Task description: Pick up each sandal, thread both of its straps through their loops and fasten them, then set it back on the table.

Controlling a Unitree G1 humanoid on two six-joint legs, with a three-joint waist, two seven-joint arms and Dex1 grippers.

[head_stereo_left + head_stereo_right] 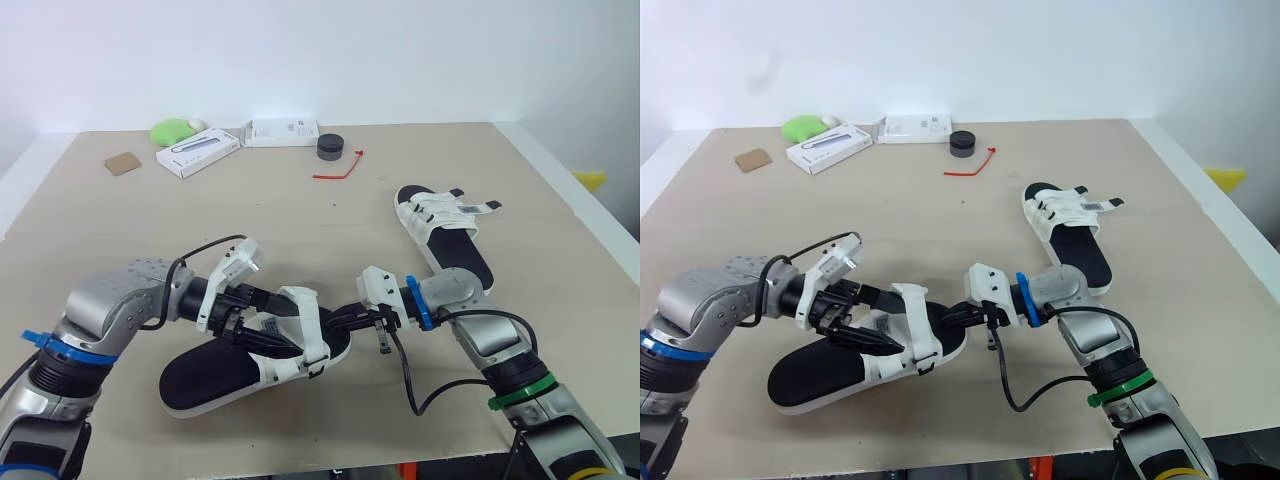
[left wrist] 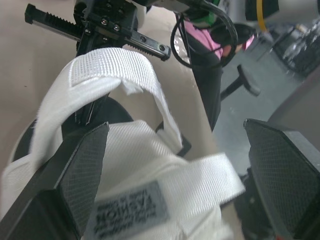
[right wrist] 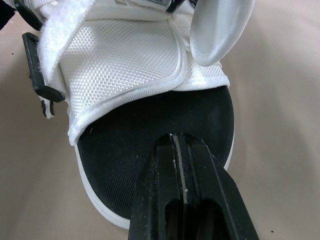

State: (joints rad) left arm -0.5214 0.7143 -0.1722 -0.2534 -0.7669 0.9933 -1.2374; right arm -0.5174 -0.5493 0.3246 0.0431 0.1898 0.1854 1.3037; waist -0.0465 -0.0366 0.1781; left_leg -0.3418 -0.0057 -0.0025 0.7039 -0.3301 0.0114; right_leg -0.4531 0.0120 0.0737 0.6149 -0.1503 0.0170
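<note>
Beige table point(image 1: 300, 225) against a white wall. At the far edge, well apart from the work, lie a green lump point(image 1: 172, 130), two white boxes point(image 1: 198, 152), a small black puck point(image 1: 331, 147), a red tie point(image 1: 340, 168) and a scrap of card point(image 1: 123, 163).

Item 1: near sandal point(image 1: 200, 382), black footbed, white straps, lying at the front of the table between both arms, toe toward the right arm. Its front strap point(image 2: 110, 67) arches up loose, and a black plastic loop point(image 3: 37, 70) sits at the side of the upper.

Item 2: far sandal point(image 1: 445, 235), flat on the table beyond the right arm, untouched, strap ends free.

Item 3: left gripper point(image 2: 175, 130), fingers spread wide and straddling the near sandal's upper, not pinched on it.

Item 4: right gripper point(image 3: 181, 145), fingers pressed together with nothing visible between them, tip just over the toe end of the footbed.

Step in hand, as judged: pulling the near sandal's threaded front strap and fastening it down. Advice: close the left fingers on the front strap's free end, not on the upper, and pull it snug before pressing it down. Keep the right fingers shut, steadying the toe; the strap is already through the loop. Lift only once the hold is firm.
</note>
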